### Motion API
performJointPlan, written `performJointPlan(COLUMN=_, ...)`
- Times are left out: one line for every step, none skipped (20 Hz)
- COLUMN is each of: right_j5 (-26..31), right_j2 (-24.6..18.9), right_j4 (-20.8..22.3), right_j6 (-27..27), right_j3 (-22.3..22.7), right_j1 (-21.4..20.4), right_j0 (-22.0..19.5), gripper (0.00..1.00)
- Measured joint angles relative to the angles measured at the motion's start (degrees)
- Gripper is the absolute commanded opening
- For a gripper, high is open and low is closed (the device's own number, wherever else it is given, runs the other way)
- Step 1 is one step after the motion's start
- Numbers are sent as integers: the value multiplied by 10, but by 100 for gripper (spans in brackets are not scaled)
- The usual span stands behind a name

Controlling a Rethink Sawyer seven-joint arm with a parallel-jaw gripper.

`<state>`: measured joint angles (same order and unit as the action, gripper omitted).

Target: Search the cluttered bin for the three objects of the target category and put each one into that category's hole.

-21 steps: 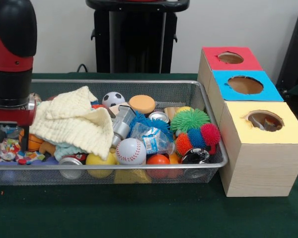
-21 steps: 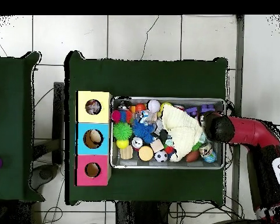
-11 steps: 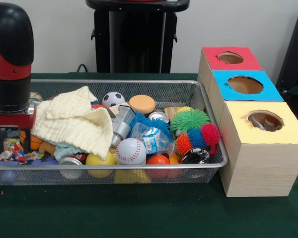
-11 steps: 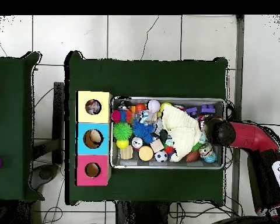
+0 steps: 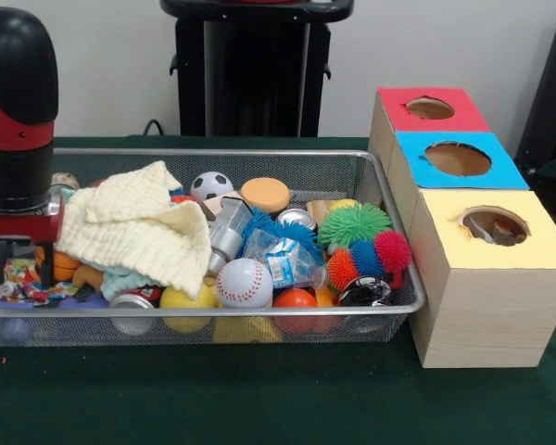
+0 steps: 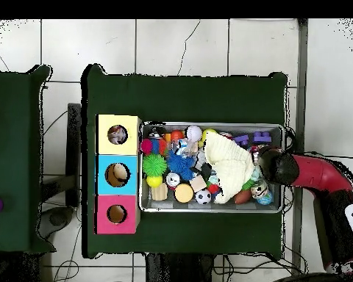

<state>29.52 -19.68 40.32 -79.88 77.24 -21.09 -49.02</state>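
Wire-mesh bin [image 5: 389, 243] holds the clutter, and the overhead view shows objects inside the yellow hole [image 6: 118, 134] and blue hole [image 6: 118, 175], while the gripper [image 5: 18, 264], jaws' state unclear, hangs over colourful wrappers [image 5: 23, 283] beside the cream cloth [image 5: 139, 232], hard against the bin's end wall.

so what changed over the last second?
Only the arm shifted: in the front view it slid slightly away from the camera and sank a little over the bin's end. Whether the tool took anything is hidden. The cream cloth, balls and boxes stayed put.
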Motion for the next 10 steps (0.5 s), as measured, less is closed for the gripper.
performJointPlan(right_j5=-1, right_j2=-3, right_j4=0, right_j6=0, right_j3=0, right_j1=1, right_j0=-3, gripper=100)
performJointPlan(right_j5=-1, right_j2=-7, right_j4=0, right_j6=0, right_j3=0, right_j1=4, right_j0=-8, gripper=0)
performJointPlan(right_j5=-1, right_j2=-8, right_j4=0, right_j6=0, right_j3=0, right_j1=4, right_j0=-9, gripper=0)
performJointPlan(right_j5=-1, right_j2=-9, right_j4=0, right_j6=0, right_j3=0, right_j1=5, right_j0=-11, gripper=0)
performJointPlan(right_j5=-1, right_j2=-10, right_j4=0, right_j6=0, right_j3=1, right_j1=5, right_j0=-12, gripper=0)
performJointPlan(right_j5=-3, right_j2=-16, right_j4=0, right_j6=0, right_j3=1, right_j1=7, right_j0=-20, gripper=0)
performJointPlan(right_j5=-4, right_j2=-19, right_j4=0, right_j6=0, right_j3=2, right_j1=8, right_j0=-24, gripper=0)
performJointPlan(right_j5=-5, right_j2=-22, right_j4=0, right_j6=0, right_j3=2, right_j1=9, right_j0=-29, gripper=0)
performJointPlan(right_j5=-7, right_j2=-26, right_j4=0, right_j6=0, right_j3=4, right_j1=9, right_j0=-33, gripper=0)
performJointPlan(right_j5=-8, right_j2=-29, right_j4=0, right_j6=0, right_j3=6, right_j1=9, right_j0=-36, gripper=0)
